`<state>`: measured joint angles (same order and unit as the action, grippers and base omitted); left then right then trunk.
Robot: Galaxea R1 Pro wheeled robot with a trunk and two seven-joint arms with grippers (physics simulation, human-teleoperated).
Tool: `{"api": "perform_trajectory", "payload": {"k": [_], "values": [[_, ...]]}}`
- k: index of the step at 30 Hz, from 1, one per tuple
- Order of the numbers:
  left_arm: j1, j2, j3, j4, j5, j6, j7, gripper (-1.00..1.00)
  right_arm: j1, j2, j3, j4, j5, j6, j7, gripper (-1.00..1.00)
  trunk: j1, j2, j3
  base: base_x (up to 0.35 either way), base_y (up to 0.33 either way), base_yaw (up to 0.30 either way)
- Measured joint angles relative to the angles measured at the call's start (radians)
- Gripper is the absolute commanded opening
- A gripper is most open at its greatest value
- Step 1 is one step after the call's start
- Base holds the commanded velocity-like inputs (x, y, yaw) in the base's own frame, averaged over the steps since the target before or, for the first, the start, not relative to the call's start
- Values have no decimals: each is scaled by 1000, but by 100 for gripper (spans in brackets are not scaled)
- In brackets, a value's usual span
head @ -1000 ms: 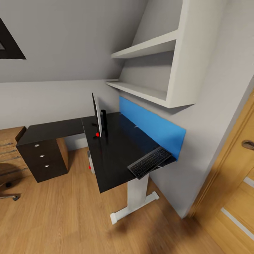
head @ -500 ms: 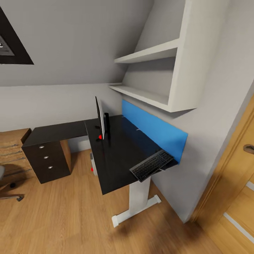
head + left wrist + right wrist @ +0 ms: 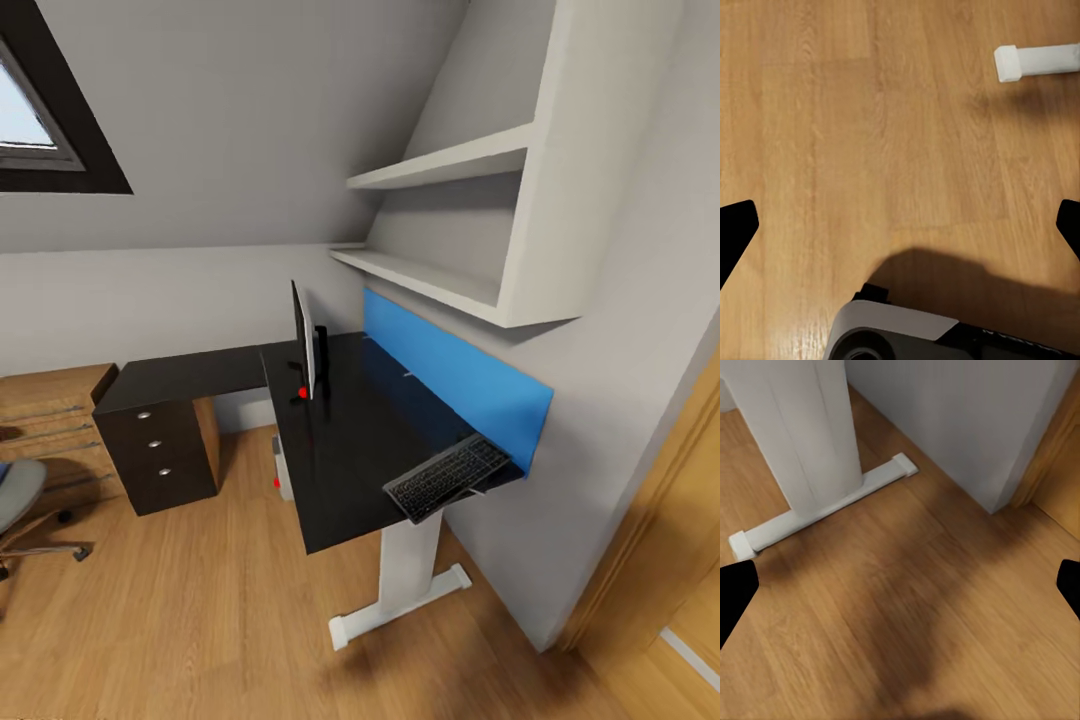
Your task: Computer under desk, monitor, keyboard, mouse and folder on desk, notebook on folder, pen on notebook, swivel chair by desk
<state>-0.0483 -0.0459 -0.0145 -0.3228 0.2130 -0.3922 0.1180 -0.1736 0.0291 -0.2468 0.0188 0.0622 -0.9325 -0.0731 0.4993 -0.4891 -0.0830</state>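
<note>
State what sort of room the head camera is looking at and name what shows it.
Most likely an attic home office or study corner. A sloped grey ceiling carries a dark-framed skylight, an L-shaped black-topped desk on white legs holds a thin black monitor and a dark keyboard, and white wall shelves hang above.

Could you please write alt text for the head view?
An L-shaped black-topped desk on white legs holds a thin black monitor and, overhanging its near right corner, a slim dark keyboard. A long blue wall panel runs behind.
</note>
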Motion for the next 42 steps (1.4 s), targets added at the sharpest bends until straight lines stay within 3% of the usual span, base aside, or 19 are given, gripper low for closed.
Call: {"api": "perform_trajectory", "payload": {"k": [32, 37, 39, 40, 42], "values": [[0, 2, -1, 0, 0, -9, 0, 100, -1, -3, 1, -7, 1, 2, -1, 100, 0, 0, 3, 0, 0, 9], [0, 3, 0, 0, 0, -10, 1, 100, -5, 5, 2, -166, 2, 95, -70, 100, 0, 0, 3, 0, 0, 0], [0, 4, 1, 0, 0, -10, 2, 100, -6, 6, 3, -289, 3, 215, -107, 100, 0, 0, 3, 0, 0, 0], [0, 4, 2, 0, 1, -10, 2, 100, -6, 6, 4, -418, 1, 383, -131, 100, 0, 0, 3, 0, 0, 0], [0, 5, 3, 0, 1, -10, 3, 100, -7, 5, 7, -570, 2, 525, -143, 100, 0, 0, 3, 0, 0, 0]]}}
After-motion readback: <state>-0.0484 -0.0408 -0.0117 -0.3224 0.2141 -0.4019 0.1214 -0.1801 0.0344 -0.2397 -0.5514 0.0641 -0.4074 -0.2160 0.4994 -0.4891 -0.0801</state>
